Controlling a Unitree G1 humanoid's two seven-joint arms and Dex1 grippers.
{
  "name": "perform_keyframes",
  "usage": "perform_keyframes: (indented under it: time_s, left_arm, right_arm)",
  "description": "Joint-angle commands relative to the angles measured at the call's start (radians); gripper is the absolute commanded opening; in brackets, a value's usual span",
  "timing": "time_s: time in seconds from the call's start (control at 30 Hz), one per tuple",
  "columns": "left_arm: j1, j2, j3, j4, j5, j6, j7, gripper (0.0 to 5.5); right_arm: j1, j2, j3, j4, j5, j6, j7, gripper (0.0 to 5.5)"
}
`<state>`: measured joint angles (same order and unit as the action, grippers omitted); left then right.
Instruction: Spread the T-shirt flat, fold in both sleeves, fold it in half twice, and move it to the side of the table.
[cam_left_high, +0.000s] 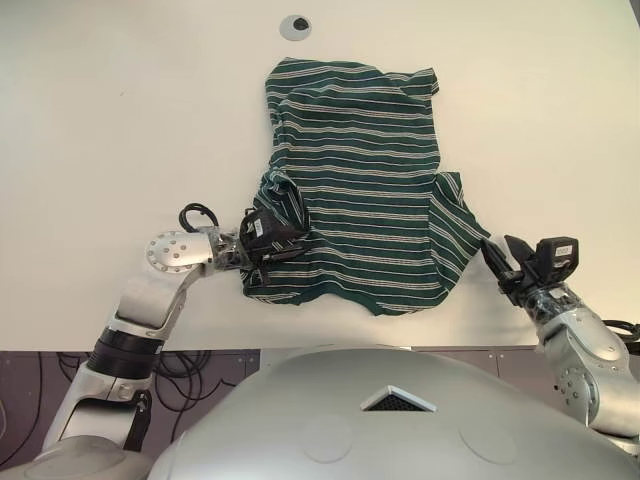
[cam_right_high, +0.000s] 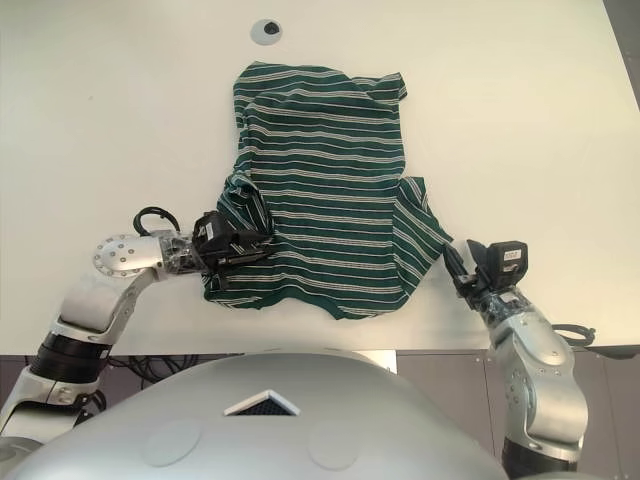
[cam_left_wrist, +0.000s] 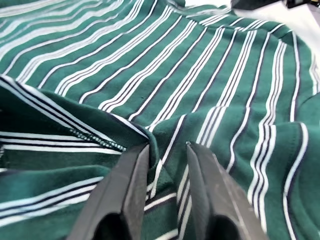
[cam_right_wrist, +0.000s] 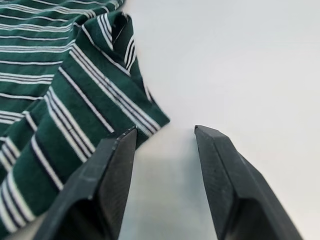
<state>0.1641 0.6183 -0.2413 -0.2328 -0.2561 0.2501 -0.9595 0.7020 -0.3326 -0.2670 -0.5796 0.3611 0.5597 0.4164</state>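
A dark green T-shirt (cam_left_high: 360, 180) with white stripes lies rumpled on the white table (cam_left_high: 100, 150), with its sleeves near the front edge. My left gripper (cam_left_high: 285, 245) rests on the shirt's left sleeve, where the cloth is bunched up. In the left wrist view its fingers (cam_left_wrist: 125, 185) stand close together with a fold of striped fabric beneath them. My right gripper (cam_left_high: 503, 252) stands open on bare table just beside the right sleeve (cam_right_wrist: 100, 100). Its jaws are apart, with nothing between them, and one finger (cam_right_wrist: 112, 165) is next to the sleeve's hem.
A small round grey cap (cam_left_high: 295, 27) is set into the table behind the shirt. The table's front edge (cam_left_high: 200, 348) runs close below both grippers. Cables (cam_left_high: 180, 370) hang under it on the left. Bare tabletop stretches to both sides.
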Motion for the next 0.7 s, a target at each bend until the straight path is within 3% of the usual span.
perform_keyframes:
  time_s: [0.03,0.1,0.23,0.37,0.5,0.7]
  left_arm:
    - [-0.014,0.001,0.029,-0.031,-0.011,-0.035,0.003,1.26]
    - [-0.021,0.008,0.053,-0.053,-0.025,-0.047,0.001,1.26]
    - [-0.031,0.017,0.111,-0.102,-0.070,-0.049,-0.003,1.26]
    - [-0.025,0.043,0.183,-0.113,-0.116,-0.048,-0.021,1.26]
    - [0.042,0.115,0.263,-0.088,-0.127,-0.087,-0.084,1.26]
    - [0.044,0.105,0.245,-0.026,-0.109,-0.116,-0.104,1.26]
  right_arm:
    - [-0.009,-0.028,0.017,0.032,0.007,0.035,0.021,2.11]
    - [-0.010,-0.037,0.052,0.044,-0.017,0.030,0.036,2.11]
    - [-0.013,-0.042,0.083,0.059,-0.025,0.014,0.039,1.57]
    - [-0.019,-0.042,0.079,0.087,-0.023,-0.011,0.038,0.14]
    - [-0.039,-0.023,0.048,0.034,-0.094,-0.186,-0.009,0.01]
    - [-0.053,-0.113,0.351,-0.091,-0.408,-0.361,0.020,0.01]
